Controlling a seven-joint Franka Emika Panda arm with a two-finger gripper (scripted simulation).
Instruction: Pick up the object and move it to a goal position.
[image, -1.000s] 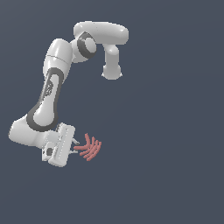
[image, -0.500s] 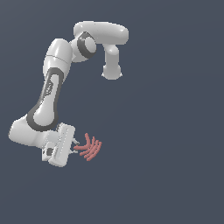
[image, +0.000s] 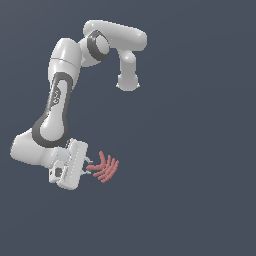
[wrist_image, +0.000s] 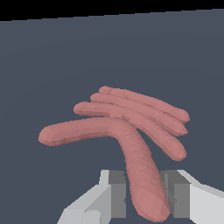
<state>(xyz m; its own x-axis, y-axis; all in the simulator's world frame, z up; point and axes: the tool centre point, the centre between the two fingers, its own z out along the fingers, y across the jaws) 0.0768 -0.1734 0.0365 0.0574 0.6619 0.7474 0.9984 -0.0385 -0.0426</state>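
The arm has shifted slightly; pincer (image: 90, 167) grips the object (image: 105, 167), open space all round

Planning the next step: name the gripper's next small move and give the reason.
Probably carry on toward the goal without loosening. The wrist view shows the gripper with a finger on each side of the salmon-red bunch, closed on its stem end.

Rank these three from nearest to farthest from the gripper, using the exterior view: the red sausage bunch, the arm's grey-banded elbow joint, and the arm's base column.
1. The sausage bunch, at the gripper, on its exterior-view right.
2. The elbow joint, just above the gripper.
3. The base column, far up, toward the exterior view's right.
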